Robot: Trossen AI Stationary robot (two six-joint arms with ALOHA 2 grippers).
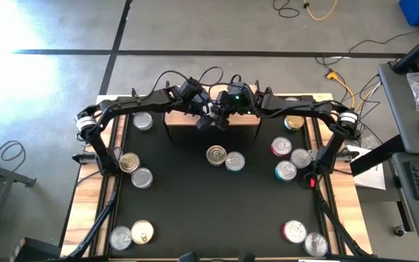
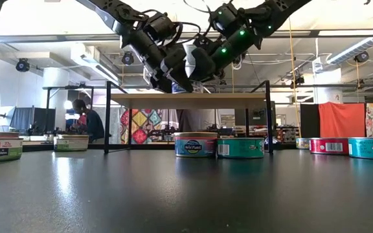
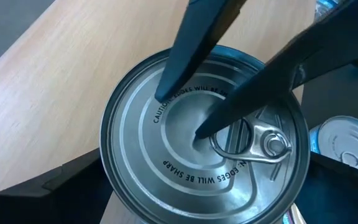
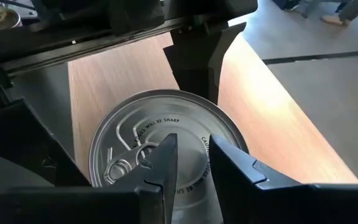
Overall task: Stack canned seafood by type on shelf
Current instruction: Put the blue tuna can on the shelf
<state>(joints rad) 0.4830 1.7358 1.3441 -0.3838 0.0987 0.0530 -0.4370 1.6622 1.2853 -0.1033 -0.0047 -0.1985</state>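
Cans lie all over the black table (image 1: 188,196), and one silver can (image 3: 207,146) is up above the wooden shelf (image 2: 190,100) at the far middle. Both arms meet there.

The left gripper (image 1: 206,120) has its fingers spread wide around this can, one on each side of it, so it seems to hold the can by its rim. The can has a ring pull on its lid. From the low view the can is tilted between the two arms, a little above the shelf top.

The right gripper (image 4: 188,165) hangs right over the same can's lid. Its fingers (image 4: 160,168) are close together with only a thin gap, and their tips point down at the middle of the lid. I cannot tell for sure if the tips touch the lid.

Two cans (image 1: 224,158) sit side by side on the table just in front of the shelf, one blue and one green. More cans sit at the left, the right and the near corners.
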